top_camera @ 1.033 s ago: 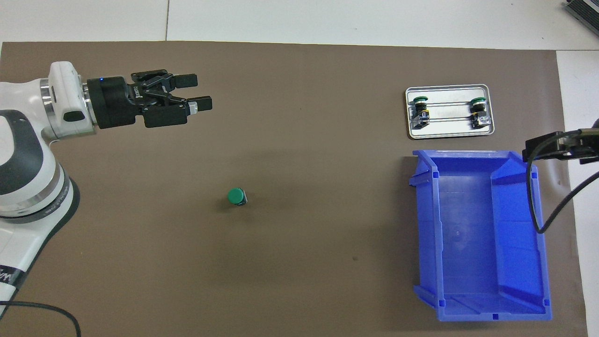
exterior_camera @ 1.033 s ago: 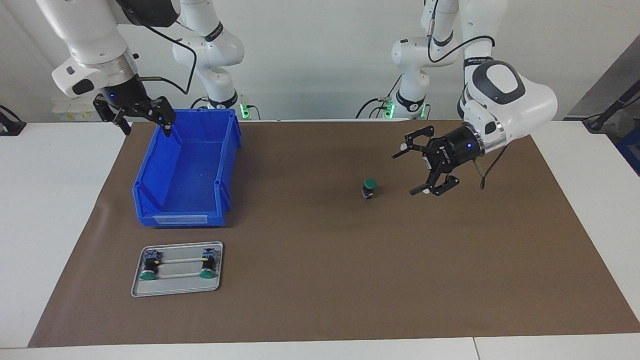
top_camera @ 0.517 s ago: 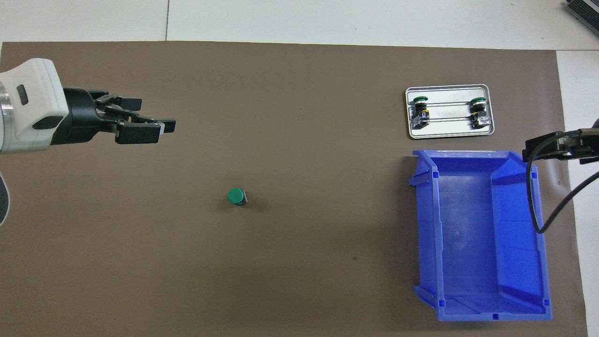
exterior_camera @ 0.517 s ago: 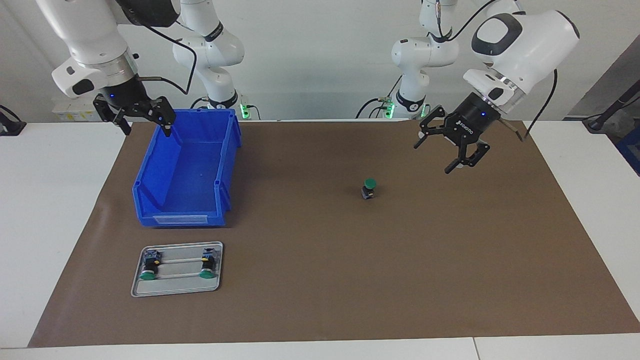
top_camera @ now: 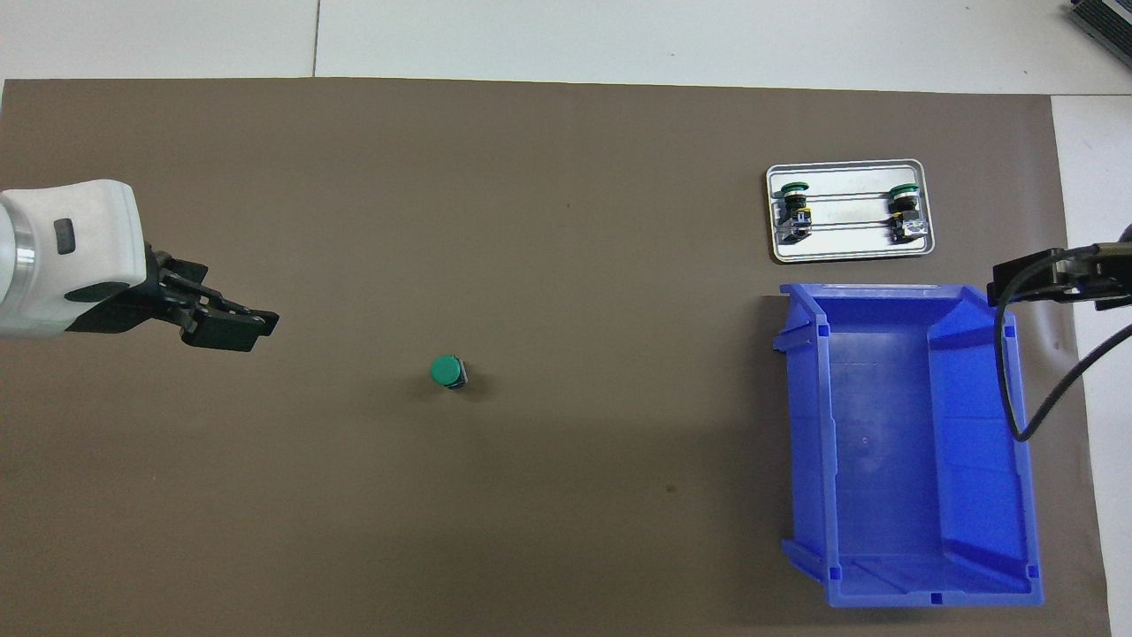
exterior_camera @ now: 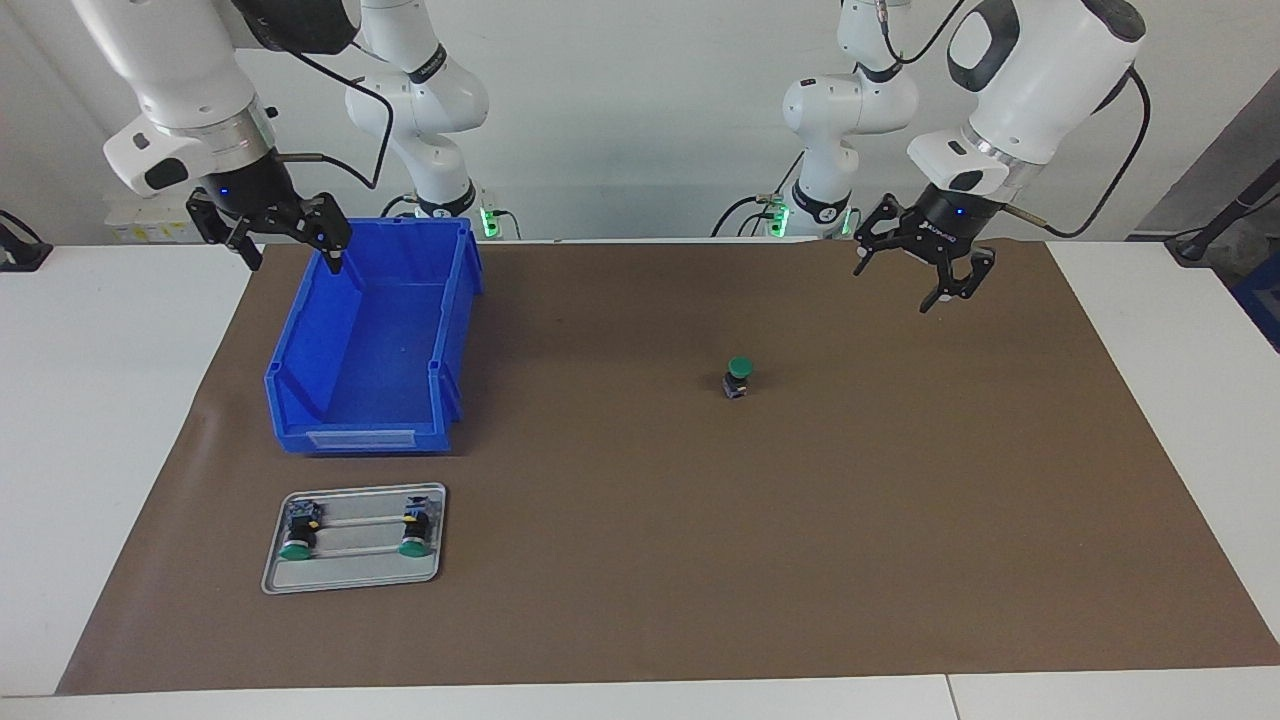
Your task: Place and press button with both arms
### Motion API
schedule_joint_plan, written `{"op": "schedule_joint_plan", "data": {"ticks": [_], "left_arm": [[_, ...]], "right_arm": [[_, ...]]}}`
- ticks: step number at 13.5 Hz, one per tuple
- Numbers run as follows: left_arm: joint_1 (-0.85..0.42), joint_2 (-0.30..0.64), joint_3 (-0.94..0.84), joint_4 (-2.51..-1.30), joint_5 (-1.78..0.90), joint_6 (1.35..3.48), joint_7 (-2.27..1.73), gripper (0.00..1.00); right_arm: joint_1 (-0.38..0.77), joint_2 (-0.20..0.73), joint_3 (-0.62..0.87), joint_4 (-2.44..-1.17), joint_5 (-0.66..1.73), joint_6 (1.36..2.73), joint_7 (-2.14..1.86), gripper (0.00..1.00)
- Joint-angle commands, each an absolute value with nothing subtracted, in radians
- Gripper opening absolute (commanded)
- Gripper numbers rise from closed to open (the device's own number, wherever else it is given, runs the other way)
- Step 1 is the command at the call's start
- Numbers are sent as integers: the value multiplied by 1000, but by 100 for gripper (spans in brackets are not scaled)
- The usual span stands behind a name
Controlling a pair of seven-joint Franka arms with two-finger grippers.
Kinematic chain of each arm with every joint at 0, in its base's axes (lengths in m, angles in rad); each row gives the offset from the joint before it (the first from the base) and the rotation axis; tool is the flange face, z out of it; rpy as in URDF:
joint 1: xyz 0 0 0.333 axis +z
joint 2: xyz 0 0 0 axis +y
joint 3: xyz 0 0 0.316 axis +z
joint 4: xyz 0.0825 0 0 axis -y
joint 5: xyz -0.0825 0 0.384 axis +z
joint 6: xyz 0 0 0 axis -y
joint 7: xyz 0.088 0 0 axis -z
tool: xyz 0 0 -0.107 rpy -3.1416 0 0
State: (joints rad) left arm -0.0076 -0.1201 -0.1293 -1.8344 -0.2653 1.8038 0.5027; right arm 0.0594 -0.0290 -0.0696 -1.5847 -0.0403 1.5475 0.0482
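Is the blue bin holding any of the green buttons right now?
No. The blue bin is empty inside; one button stands alone on the brown mat, and two others lie on the metal tray.

A green button [exterior_camera: 739, 375] stands upright alone mid-mat on the worktop [exterior_camera: 640, 620], bare brown mat open all around it. At the right arm's end, a blue bin [exterior_camera: 372, 345] and a metal tray [exterior_camera: 352, 538] holding two more buttons [exterior_camera: 297, 530] take up the mat.

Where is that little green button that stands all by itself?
The green button stands upright on the brown mat near the table's middle, somewhat toward the left arm's end, well apart from the blue bin, with nothing touching it.
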Motion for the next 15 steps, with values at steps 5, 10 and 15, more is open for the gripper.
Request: {"op": "schedule_joint_plan", "data": {"ticks": [5,10,15], "left_arm": [[-119,-163,-184,-1875,-55,1799,-86,98],[-267,-94,-187,-1887,-48,1874,-319,51],[-344,-52,-189,-2087,-44,2112,-446,0]], "right_arm": [[49,-41,-60,-1594,-34,1540,32,100],[49,-41,-60,-1594,-34,1540,32,100],[49,-41,-60,-1594,-34,1540,31,100]]}}
